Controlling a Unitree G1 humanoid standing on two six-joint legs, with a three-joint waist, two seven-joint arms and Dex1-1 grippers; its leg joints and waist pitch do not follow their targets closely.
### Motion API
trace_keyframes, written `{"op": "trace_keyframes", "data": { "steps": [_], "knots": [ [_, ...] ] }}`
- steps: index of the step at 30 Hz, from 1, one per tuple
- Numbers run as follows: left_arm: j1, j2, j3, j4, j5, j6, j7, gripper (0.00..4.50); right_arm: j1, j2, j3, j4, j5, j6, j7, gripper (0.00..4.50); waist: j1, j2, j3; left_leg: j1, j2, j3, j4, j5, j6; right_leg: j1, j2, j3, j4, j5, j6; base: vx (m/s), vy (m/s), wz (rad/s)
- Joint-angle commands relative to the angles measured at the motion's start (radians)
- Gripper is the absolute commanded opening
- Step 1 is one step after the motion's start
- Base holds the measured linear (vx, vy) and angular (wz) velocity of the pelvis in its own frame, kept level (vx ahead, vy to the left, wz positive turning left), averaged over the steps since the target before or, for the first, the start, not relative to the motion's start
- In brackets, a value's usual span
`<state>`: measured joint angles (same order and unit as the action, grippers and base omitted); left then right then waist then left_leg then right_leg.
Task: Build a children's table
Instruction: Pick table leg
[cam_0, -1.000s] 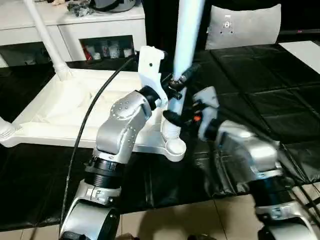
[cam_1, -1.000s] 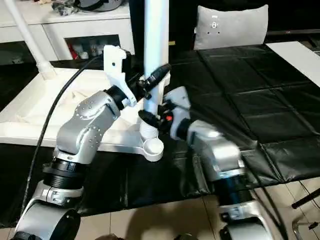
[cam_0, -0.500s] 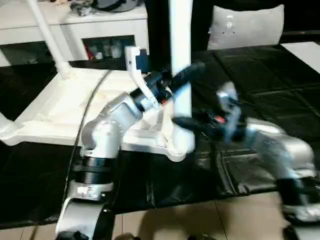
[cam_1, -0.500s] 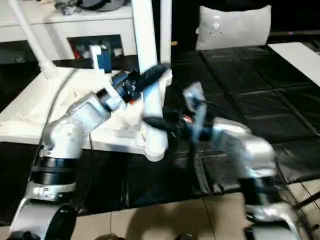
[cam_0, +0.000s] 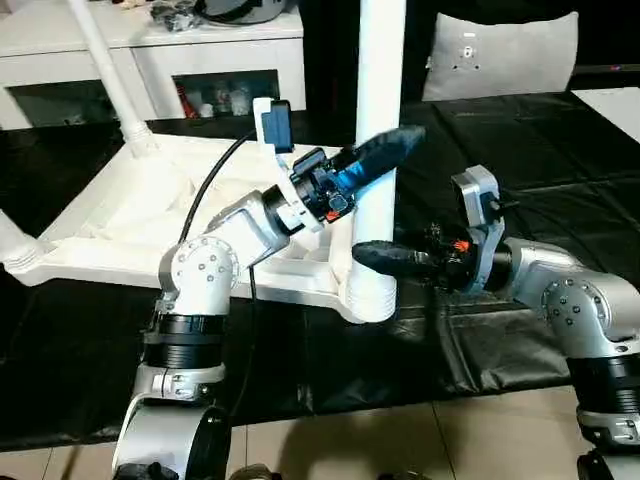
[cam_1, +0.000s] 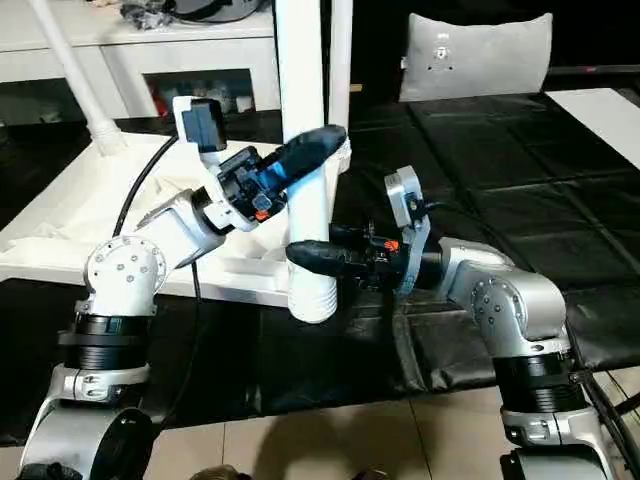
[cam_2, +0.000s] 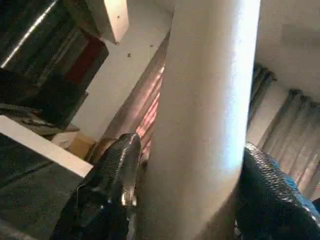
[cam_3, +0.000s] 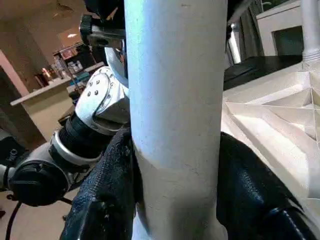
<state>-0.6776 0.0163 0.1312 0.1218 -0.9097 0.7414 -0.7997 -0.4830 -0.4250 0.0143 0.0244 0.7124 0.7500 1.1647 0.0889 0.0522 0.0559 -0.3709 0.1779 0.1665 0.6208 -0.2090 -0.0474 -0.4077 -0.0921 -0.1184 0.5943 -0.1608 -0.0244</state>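
The children's table top (cam_0: 130, 220) lies upside down on the black mat, its ribbed underside facing up. One white leg (cam_0: 380, 80) is held upright in the air with its foot above and in front of the near right corner socket. My left gripper (cam_0: 388, 152) is shut on this leg partway up, and the left wrist view shows a finger (cam_2: 107, 195) on each side of it. My right gripper (cam_0: 385, 258) is shut on the same leg (cam_3: 175, 75) just above its foot. A second leg (cam_0: 110, 75) rises from the far left corner, and a third (cam_0: 10, 245) shows at the left edge.
A white cabinet (cam_0: 150, 40) stands behind the table top. A grey cushion (cam_0: 500, 55) sits at the back right. The black mat (cam_0: 560, 160) spreads to the right, and tiled floor (cam_0: 400, 440) lies in front. My left arm's cable (cam_0: 215, 185) hangs across the table top.
The leg is still nearly upright by the near right socket. My left gripper opened and closed again on it. My right arm swung out to the right.
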Motion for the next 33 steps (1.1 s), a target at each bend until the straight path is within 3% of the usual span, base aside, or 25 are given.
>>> {"op": "trace_keyframes", "data": {
  "steps": [1, 10, 15, 17, 18, 20, 23, 24, 26, 29, 33],
  "knots": [
    [0.007, 0.01, 0.023, -0.009, -0.002, 0.004, 0.011, 2.38, -0.003, -0.007, -0.013, -0.038, 0.024, 0.0, 0.023, 1.86, 0.002, -0.021, -0.078, -0.001, 0.041, -0.01, -0.064, -0.048, 0.085, 0.068, -0.057, 0.051, -0.075, -0.305, -0.136, 0.0, 0.0, 0.0],
    [0.011, 0.009, 0.025, 0.003, 0.0, -0.009, 0.033, 1.91, 0.002, -0.009, -0.008, -0.038, 0.024, -0.002, 0.017, 1.86, 0.002, -0.023, -0.079, -0.002, 0.04, -0.01, -0.064, -0.045, 0.081, 0.069, -0.056, 0.051, -0.076, -0.311, -0.124, 0.0, 0.0, 0.0],
    [0.01, 0.008, 0.03, 0.014, 0.02, -0.035, 0.054, 1.88, 0.004, -0.01, -0.001, -0.034, 0.003, -0.018, 0.008, 1.86, 0.002, -0.022, -0.078, -0.001, 0.04, -0.009, -0.064, -0.046, 0.081, 0.068, -0.056, 0.051, -0.077, -0.312, -0.126, 0.0, 0.0, 0.0],
    [0.009, 0.013, 0.02, 0.015, 0.069, -0.079, 0.078, 1.88, -0.007, -0.004, 0.009, 0.0, -0.048, -0.04, -0.047, 1.86, 0.002, -0.023, -0.078, -0.001, 0.04, -0.011, -0.065, -0.047, 0.079, 0.068, -0.056, 0.05, -0.078, -0.318, -0.12, 0.0, 0.0, 0.0],
    [0.009, 0.013, 0.02, 0.015, 0.069, -0.079, 0.078, 1.88, -0.007, -0.004, 0.009, 0.0, -0.048, -0.04, -0.047, 2.42, 0.0, -0.022, -0.077, -0.002, 0.04, -0.011, -0.066, -0.051, 0.074, 0.068, -0.057, 0.049, -0.08, -0.326, -0.114, 0.0, 0.0, 0.0],
    [0.01, 0.022, -0.009, 0.005, 0.155, -0.147, 0.12, 1.85, -0.033, 0.029, 0.002, 0.071, -0.13, -0.127, -0.15, 2.56, -0.002, -0.021, -0.079, -0.003, 0.041, -0.013, -0.065, -0.05, 0.063, 0.067, -0.057, 0.049, -0.078, -0.327, -0.102, 0.0, 0.0, 0.0],
    [0.007, 0.022, -0.02, -0.007, 0.206, -0.187, 0.166, 1.83, -0.036, 0.046, -0.017, 0.086, -0.123, -0.139, -0.171, 2.76, -0.008, -0.023, -0.078, 0.002, 0.038, -0.01, -0.065, -0.061, 0.054, 0.067, -0.058, 0.049, -0.082, -0.339, -0.095, 0.0, 0.0, 0.0],
    [0.007, 0.023, -0.024, -0.009, 0.217, -0.196, 0.173, 1.82, -0.036, 0.046, -0.018, 0.085, -0.12, -0.137, -0.169, 2.98, -0.005, -0.024, -0.079, -0.001, 0.038, -0.01, -0.065, -0.055, 0.06, 0.069, -0.056, 0.05, -0.078, -0.326, -0.098, 0.0, 0.0, 0.0],
    [0.006, 0.027, -0.033, -0.01, 0.24, -0.207, 0.186, 1.82, -0.035, 0.047, -0.02, 0.084, -0.121, -0.142, -0.17, 3.02, -0.002, -0.021, -0.081, 0.001, 0.042, -0.011, -0.064, -0.039, 0.074, 0.066, -0.056, 0.052, -0.072, -0.283, -0.112, 0.0, 0.0, 0.0],
    [0.01, 0.034, -0.091, -0.031, 0.356, -0.262, 0.255, 1.82, -0.029, 0.045, -0.027, 0.081, -0.117, -0.13, -0.182, 3.33, -0.003, -0.021, -0.082, 0.0, 0.045, -0.013, -0.064, -0.029, 0.087, 0.067, -0.055, 0.052, -0.067, -0.247, -0.124, 0.0, 0.0, 0.0],
    [0.02, 0.021, -0.131, -0.054, 0.419, -0.293, 0.303, 1.82, -0.032, 0.046, -0.031, 0.101, -0.131, -0.139, -0.204, 3.49, -0.002, -0.023, -0.082, -0.002, 0.044, -0.012, -0.064, -0.032, 0.085, 0.069, -0.059, 0.053, -0.069, -0.261, -0.132, 0.0, 0.0, 0.0]
  ]
}}
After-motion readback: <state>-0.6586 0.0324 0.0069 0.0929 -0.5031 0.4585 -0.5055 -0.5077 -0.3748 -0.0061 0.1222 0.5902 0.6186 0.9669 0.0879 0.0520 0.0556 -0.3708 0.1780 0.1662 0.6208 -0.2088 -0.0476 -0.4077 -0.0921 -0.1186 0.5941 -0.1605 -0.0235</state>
